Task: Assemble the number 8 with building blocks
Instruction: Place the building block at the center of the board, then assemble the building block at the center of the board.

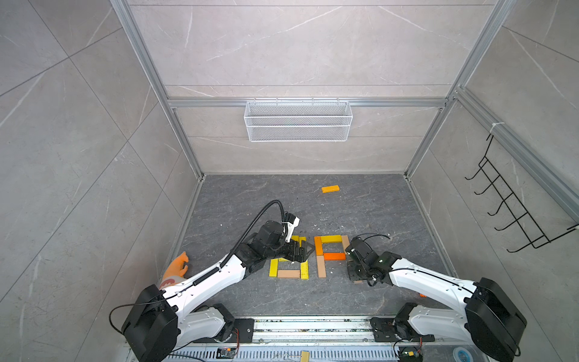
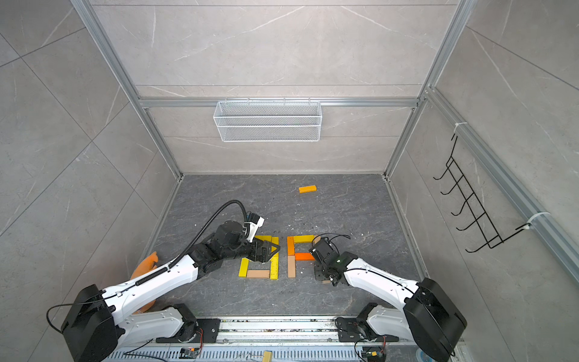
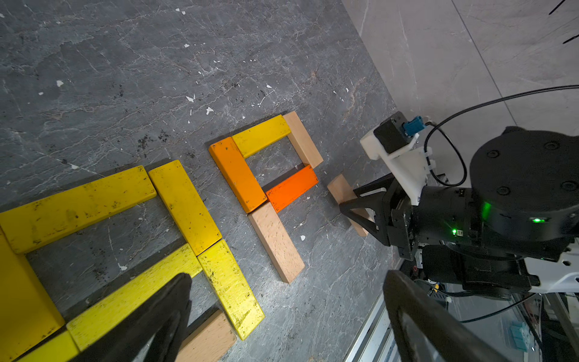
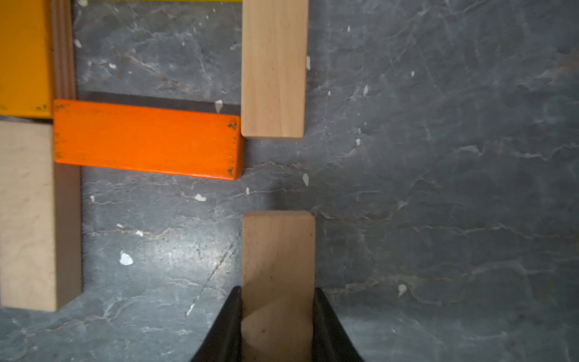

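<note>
Fourteen building blocks [image 1: 329, 238] are here: seven yellow, three orange, four tan. Seven make a full 8 [image 1: 304, 271]. Five beside it make a half-done 8 [image 1: 334, 256]. The right end effector [image 4: 278, 291] is clamped on one tan block [image 4: 277, 250] just beside it. One orange block [image 1: 330, 189] lies alone, far back on the tabletop [image 1: 360, 203]. The left end effector [image 1: 299, 252] hangs over the full 8, fingers wide apart.
</note>
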`<state>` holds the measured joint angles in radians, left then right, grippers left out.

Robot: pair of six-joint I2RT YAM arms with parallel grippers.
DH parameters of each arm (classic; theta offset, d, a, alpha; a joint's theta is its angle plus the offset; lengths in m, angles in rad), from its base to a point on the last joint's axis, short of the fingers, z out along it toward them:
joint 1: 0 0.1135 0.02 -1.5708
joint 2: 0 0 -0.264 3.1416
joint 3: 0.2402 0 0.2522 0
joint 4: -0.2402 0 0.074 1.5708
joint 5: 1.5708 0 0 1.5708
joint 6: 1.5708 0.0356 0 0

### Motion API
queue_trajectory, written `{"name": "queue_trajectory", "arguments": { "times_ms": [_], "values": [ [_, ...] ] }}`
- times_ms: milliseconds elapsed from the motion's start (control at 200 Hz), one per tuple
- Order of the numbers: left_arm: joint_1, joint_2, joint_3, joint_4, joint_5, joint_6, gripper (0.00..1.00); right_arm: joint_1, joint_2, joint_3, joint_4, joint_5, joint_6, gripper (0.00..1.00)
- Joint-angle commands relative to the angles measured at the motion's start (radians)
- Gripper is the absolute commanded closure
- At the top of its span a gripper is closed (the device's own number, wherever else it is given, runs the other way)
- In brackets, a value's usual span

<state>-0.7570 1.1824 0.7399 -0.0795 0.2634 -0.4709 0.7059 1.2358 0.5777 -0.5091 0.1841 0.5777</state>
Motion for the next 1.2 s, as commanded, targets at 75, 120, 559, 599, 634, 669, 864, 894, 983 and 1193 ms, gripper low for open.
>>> {"name": "queue_trajectory", "arguments": {
  "times_ms": [75, 120, 559, 599, 634, 669, 864, 894, 983, 1193],
  "values": [
    [0.001, -0.015, 0.004, 0.03, -0.003, 0.023, 0.02, 0.005, 0.063, 0.02, 0.015, 0.052, 0.03, 0.72],
    [0.002, -0.014, 0.004, 0.032, -0.003, 0.024, 0.02, 0.006, 0.078, 0.028, 0.017, 0.051, 0.024, 0.71],
    [0.001, 0.001, -0.002, 0.053, 0.008, 0.014, 0.02, 0.005, 0.101, 0.038, 0.015, 0.03, 0.01, 0.49],
    [0.002, 0.003, -0.001, 0.053, 0.008, 0.014, 0.02, 0.005, 0.093, 0.03, 0.011, 0.022, 0.016, 0.48],
    [0.001, 0.003, -0.002, 0.055, 0.008, 0.014, 0.02, 0.004, 0.086, 0.023, 0.006, 0.015, 0.023, 0.48],
    [0.001, 0.004, -0.002, 0.056, 0.008, 0.013, 0.02, 0.005, 0.078, 0.015, 0.001, 0.008, 0.029, 0.47],
    [0.001, 0.008, 0.004, 0.058, 0.011, 0.015, 0.02, 0.005, 0.047, -0.009, -0.018, -0.016, 0.06, 0.49],
    [0.001, 0.008, 0.003, 0.061, 0.011, 0.014, 0.02, 0.005, 0.052, -0.01, -0.022, -0.019, 0.066, 0.49],
    [0.001, 0.006, 0.0, 0.061, 0.011, 0.012, 0.02, 0.006, 0.071, -0.004, -0.027, -0.026, 0.067, 0.52],
    [0.001, 0.002, -0.01, 0.068, 0.008, 0.012, 0.02, 0.006, 0.08, 0.003, -0.024, -0.016, 0.06, 0.67]
  ]
}}
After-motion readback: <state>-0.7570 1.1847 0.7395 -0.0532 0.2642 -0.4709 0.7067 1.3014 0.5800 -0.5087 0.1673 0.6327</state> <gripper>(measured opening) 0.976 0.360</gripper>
